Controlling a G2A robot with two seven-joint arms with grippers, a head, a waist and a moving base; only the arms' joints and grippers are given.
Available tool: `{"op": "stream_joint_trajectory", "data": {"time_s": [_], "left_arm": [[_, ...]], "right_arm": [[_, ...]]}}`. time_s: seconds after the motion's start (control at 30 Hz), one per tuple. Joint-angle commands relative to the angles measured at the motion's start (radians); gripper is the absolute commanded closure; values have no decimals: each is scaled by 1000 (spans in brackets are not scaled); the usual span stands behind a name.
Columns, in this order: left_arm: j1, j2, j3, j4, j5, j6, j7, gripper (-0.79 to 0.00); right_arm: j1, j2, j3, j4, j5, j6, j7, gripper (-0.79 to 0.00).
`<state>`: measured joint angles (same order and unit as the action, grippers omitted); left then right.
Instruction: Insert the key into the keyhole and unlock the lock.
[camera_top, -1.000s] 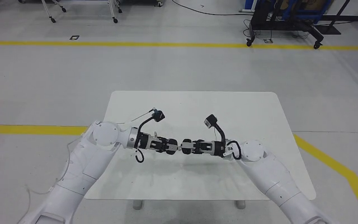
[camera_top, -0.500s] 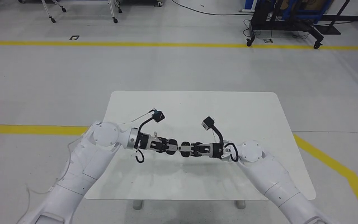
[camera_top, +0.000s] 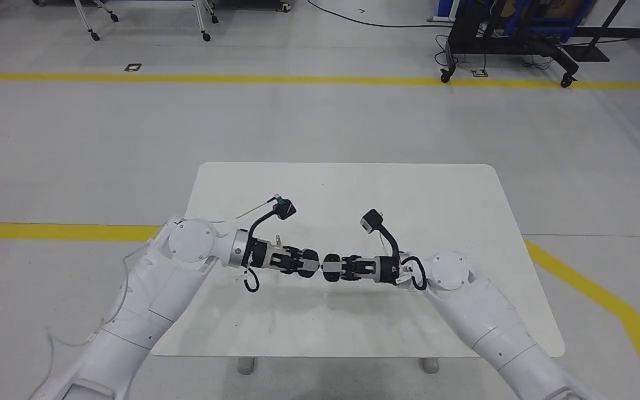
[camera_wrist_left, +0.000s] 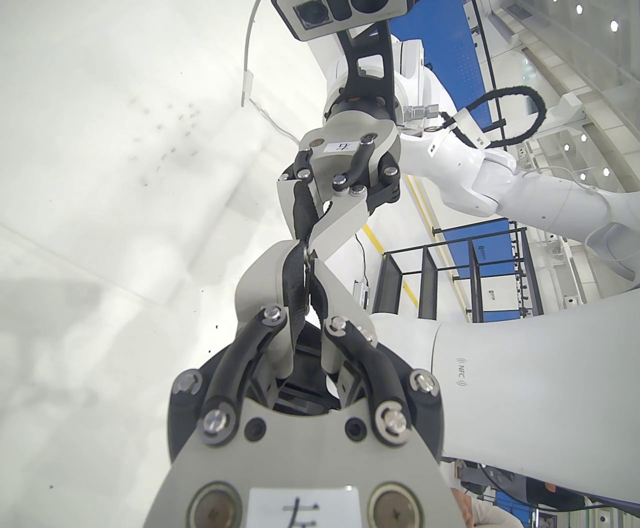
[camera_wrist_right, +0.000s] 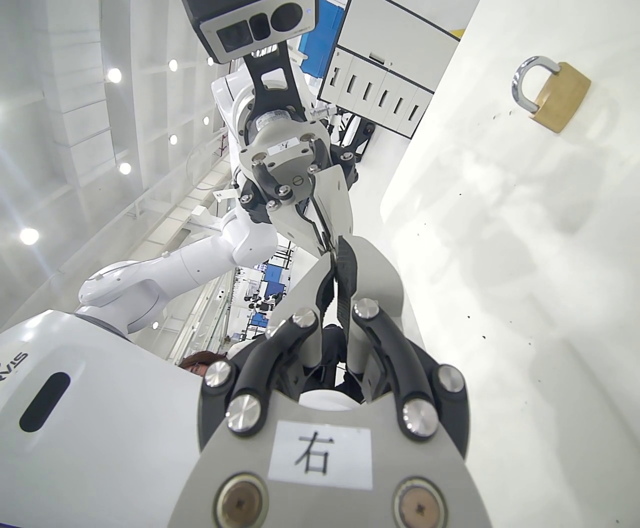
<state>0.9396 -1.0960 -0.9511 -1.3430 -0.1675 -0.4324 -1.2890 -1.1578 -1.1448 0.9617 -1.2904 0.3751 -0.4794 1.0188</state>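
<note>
My left jaws and my right jaws are each pressed together, and they meet tip to tip over the white worktop (camera_top: 450, 200), just below the middle of the top view. A sliver of metal (camera_wrist_left: 308, 255) shows where the tips touch; I cannot tell if it is the key. The brass padlock (camera_wrist_right: 555, 97) lies flat on the worktop, well apart from both jaws.

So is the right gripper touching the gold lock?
Apart. The right wrist view shows the lock lying on the table, well clear of the right gripper.
</note>
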Motion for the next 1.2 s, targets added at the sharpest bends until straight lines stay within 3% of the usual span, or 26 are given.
{"op": "stream_joint_trajectory", "data": {"time_s": [0.0,0.03,0.07,0.1,0.17,0.3,0.37,0.47,0.57,0.73,0.83,0.93,0.97,1.07,1.17], "left_arm": [[0,1,-2,2,-3,0,4,0],[0,2,-4,4,-9,1,7,0],[0,2,-7,6,-13,1,9,-83],[1,3,-11,8,-17,-1,11,-332],[3,6,-19,11,-28,-7,11,-351],[9,11,-31,12,-46,-15,8,-237],[12,12,-36,11,-55,-17,10,-237],[20,15,-52,15,-84,-18,34,-308],[29,19,-78,28,-118,-19,65,-499],[53,34,-133,26,-67,-33,130,-489],[89,49,-179,-17,57,-25,212,-505],[144,68,-221,-108,294,18,309,-517],[167,74,-229,-149,398,47,343,-520],[240,89,-225,-288,734,164,410,-705],[305,93,-206,-389,890,270,440,-674]], "right_arm": [[0,0,2,-1,1,-1,0,0],[-1,1,4,-1,2,-3,0,0],[-2,1,6,-1,4,-3,0,0],[-3,1,9,-1,6,-5,-2,0],[-4,2,14,-1,8,-9,-7,0],[-7,3,28,1,14,-12,-25,0],[-9,4,32,1,10,-13,-36,0],[-12,4,35,-2,4,-16,-47,0],[-16,4,39,-4,-2,-24,-63,0],[-24,4,49,-10,-14,-46,-102,0],[-29,4,58,-13,-9,-55,-114,0],[-32,4,62,-15,-2,-59,-119,0],[-32,4,62,-15,-2,-59,-119,0],[-32,4,62,-15,-2,-59,-119,0],[-32,4,62,-15,-2,-59,-119,0]]}}
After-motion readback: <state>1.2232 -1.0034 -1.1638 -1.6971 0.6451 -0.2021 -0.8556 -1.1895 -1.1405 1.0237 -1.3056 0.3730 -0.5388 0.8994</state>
